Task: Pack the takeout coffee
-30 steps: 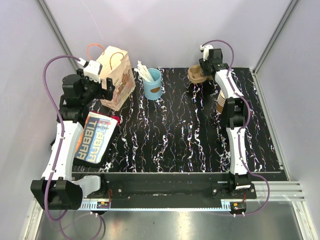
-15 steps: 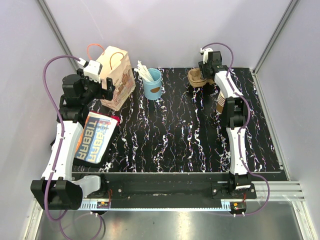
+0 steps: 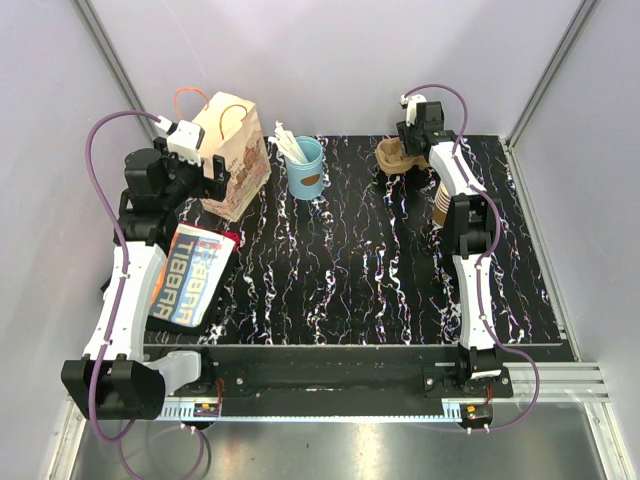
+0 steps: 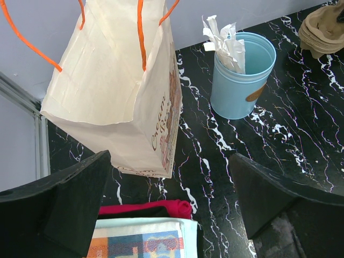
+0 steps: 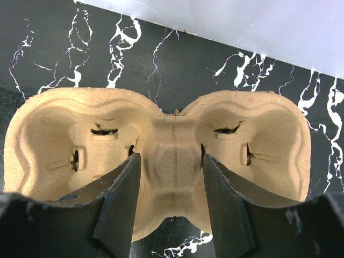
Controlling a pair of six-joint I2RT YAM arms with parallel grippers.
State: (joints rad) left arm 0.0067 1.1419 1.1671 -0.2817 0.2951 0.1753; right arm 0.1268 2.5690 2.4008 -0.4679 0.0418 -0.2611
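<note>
Lab robot cell: plain walls (image 3: 330, 60), aluminium frame (image 3: 540, 378).

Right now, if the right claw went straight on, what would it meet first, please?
Most likely the pulp cup carrier: its centre ridge lies in the gap of the right claw, though depth is unclear.

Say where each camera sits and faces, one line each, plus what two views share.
Top: above and behind the robot, looking down on the table; both arms show.
Left wrist: on that arm, facing a paper bag and blue cup; open left gripper frames them.
Right wrist: on that arm, looking down at a cup carrier; right gripper straddles its middle.
Shared: top and left wrist show bag and cup.
</note>
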